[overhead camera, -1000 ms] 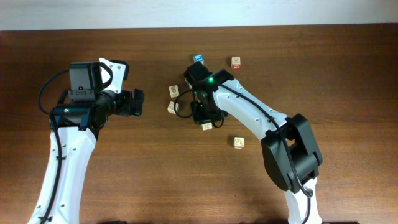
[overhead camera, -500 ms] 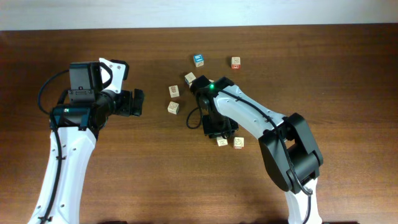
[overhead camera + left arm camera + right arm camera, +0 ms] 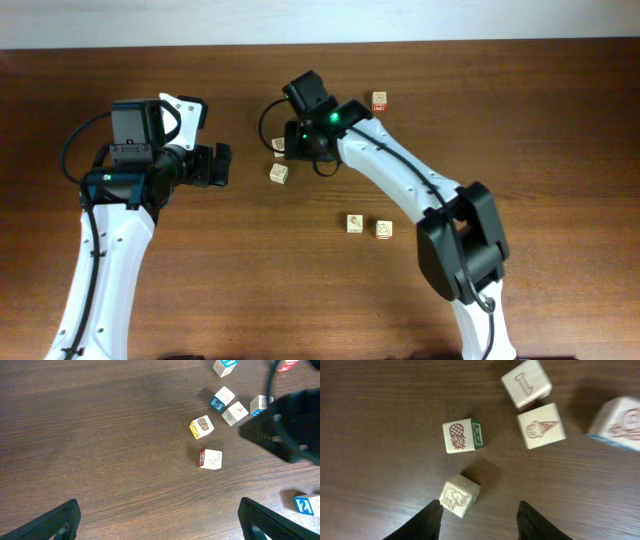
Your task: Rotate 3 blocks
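Right tool (image 3: 479, 509) has set a picture block (image 3: 354, 223) beside a neighbouring block (image 3: 384, 229) and moved above the elephant block (image 3: 459, 495), jaws parted, empty; left tool (image 3: 160, 510) wide open, empty.

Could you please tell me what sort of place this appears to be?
Likely a robotics lab bench: a left arm and right arm at a dark wooden table, alphabet blocks scattered on it.

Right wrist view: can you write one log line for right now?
right jaws: open, empty | elephant block: close ahead of jaws | pineapple block: apart from it | left jaws: open, empty
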`<action>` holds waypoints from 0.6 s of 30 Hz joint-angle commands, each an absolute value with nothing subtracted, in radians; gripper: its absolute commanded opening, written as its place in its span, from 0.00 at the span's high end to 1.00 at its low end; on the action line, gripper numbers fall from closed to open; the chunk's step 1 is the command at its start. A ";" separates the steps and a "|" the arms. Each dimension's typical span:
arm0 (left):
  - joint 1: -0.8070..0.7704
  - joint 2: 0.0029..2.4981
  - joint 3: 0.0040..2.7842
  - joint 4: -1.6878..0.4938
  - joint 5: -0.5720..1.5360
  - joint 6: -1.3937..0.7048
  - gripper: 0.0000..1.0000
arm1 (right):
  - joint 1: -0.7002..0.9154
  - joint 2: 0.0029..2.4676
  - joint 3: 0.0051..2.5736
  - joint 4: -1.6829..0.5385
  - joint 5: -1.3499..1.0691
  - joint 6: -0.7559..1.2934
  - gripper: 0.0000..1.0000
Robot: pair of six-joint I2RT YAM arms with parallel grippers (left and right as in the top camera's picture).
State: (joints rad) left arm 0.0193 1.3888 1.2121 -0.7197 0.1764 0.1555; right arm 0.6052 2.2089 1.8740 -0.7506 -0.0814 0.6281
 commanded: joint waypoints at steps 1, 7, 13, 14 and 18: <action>0.022 1.391 1.231 -0.674 0.187 0.144 0.01 | 0.649 2.263 1.879 -0.715 -0.062 0.740 0.48; 0.023 1.349 1.232 -0.696 -0.129 0.014 0.01 | 0.673 2.334 1.879 -0.679 -0.010 0.803 0.48; 0.023 1.350 1.231 -0.698 -0.140 0.015 0.01 | 0.709 2.380 1.879 -0.649 0.009 0.792 0.48; 0.023 1.350 1.231 -0.699 -0.140 0.015 0.01 | 0.709 2.380 1.879 -0.654 0.012 0.784 0.51; 0.023 1.350 1.231 -0.705 -0.140 0.015 0.01 | 0.704 2.380 1.880 -0.686 0.013 0.651 0.63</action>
